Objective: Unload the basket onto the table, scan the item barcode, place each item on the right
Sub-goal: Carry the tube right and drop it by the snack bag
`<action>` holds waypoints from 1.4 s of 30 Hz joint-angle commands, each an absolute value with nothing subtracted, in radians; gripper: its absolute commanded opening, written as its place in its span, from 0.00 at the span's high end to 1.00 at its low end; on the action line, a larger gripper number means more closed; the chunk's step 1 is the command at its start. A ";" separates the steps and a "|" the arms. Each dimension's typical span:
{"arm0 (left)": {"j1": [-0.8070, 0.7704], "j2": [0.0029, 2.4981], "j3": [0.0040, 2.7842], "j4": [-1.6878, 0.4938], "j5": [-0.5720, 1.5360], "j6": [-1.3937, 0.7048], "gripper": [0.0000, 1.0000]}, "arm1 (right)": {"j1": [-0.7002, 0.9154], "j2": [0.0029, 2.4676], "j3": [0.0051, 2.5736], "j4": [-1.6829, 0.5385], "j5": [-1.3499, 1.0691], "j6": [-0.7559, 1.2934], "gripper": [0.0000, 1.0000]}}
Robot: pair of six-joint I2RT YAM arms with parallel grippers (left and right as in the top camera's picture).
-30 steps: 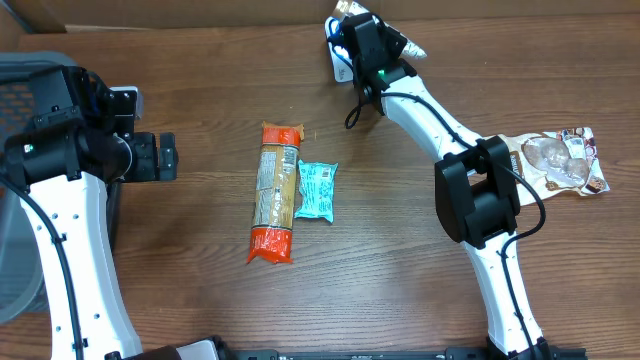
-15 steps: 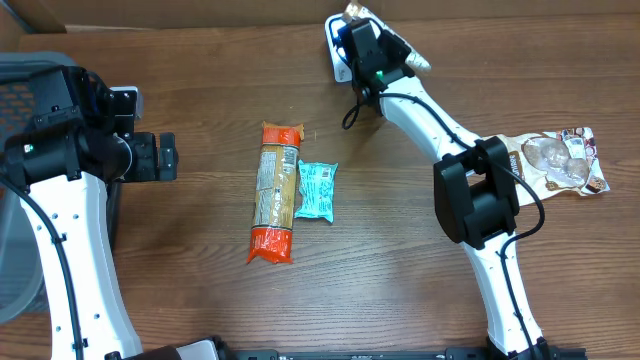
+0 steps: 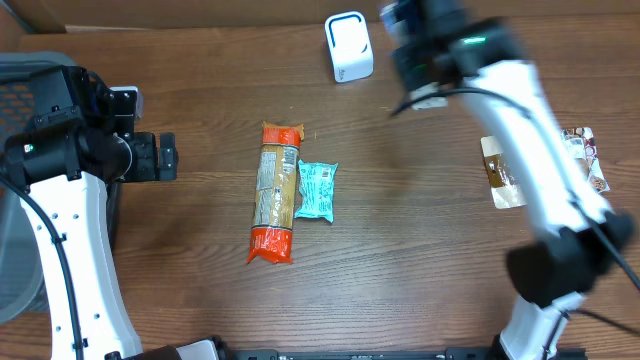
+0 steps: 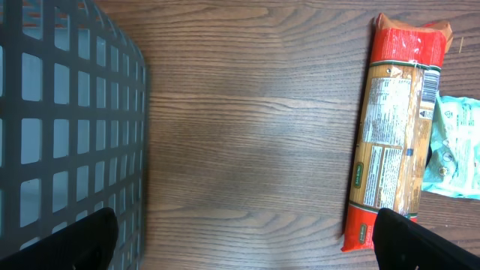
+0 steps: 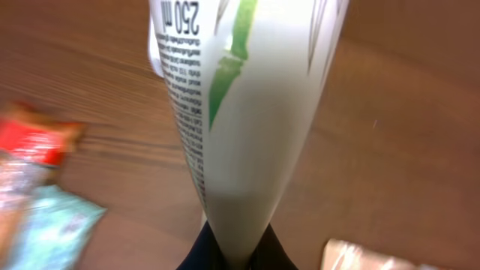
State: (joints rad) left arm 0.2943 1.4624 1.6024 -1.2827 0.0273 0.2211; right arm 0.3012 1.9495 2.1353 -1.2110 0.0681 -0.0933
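The right gripper [image 5: 232, 251] is clenched on the narrow end of a white pouch [image 5: 247, 112] with green stripes and small print, held above the table [image 3: 400, 230]. The overhead view blurs this arm, which reaches in just right of the white scanner [image 3: 348, 47] at the far edge. Mid-table, a pasta pack [image 3: 275, 190] with red ends and a teal packet [image 3: 317, 190] lie side by side, touching. A brown packet [image 3: 500, 172] lies to the right. The left gripper [image 3: 166, 157] hovers beside the grey basket [image 4: 67, 112], jaws wide apart, holding nothing.
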 commanded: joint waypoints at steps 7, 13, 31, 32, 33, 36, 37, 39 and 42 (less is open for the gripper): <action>0.292 1.451 1.605 -1.282 0.043 0.247 0.00 | -0.050 1.957 1.875 -1.075 -0.477 0.178 0.96; 0.292 1.451 1.605 -1.282 0.042 0.247 0.00 | -0.174 1.957 1.534 -0.728 -0.473 0.437 0.96; 0.292 1.451 1.605 -1.282 0.042 0.247 0.00 | -0.330 1.954 1.290 -0.634 -0.365 0.497 0.73; 0.292 1.451 1.605 -1.282 0.042 0.247 0.01 | -0.337 1.948 1.307 -0.664 -0.377 0.479 0.69; 0.292 1.451 1.605 -1.282 0.042 0.247 0.01 | -0.339 1.943 1.326 -0.695 -0.379 0.465 0.66; 0.292 1.451 1.605 -1.282 0.043 0.247 0.00 | -0.340 1.916 1.406 -0.809 -0.379 0.417 0.62; 0.292 1.451 1.605 -1.282 0.043 0.247 0.01 | -0.337 1.907 1.435 -0.847 -0.378 0.408 0.61; 0.292 1.451 1.605 -1.282 0.042 0.247 0.00 | -0.326 1.884 1.539 -0.974 -0.375 0.373 0.55; 0.292 1.451 1.605 -1.282 0.042 0.247 0.00 | -0.301 1.872 1.655 -1.115 -0.376 0.339 0.34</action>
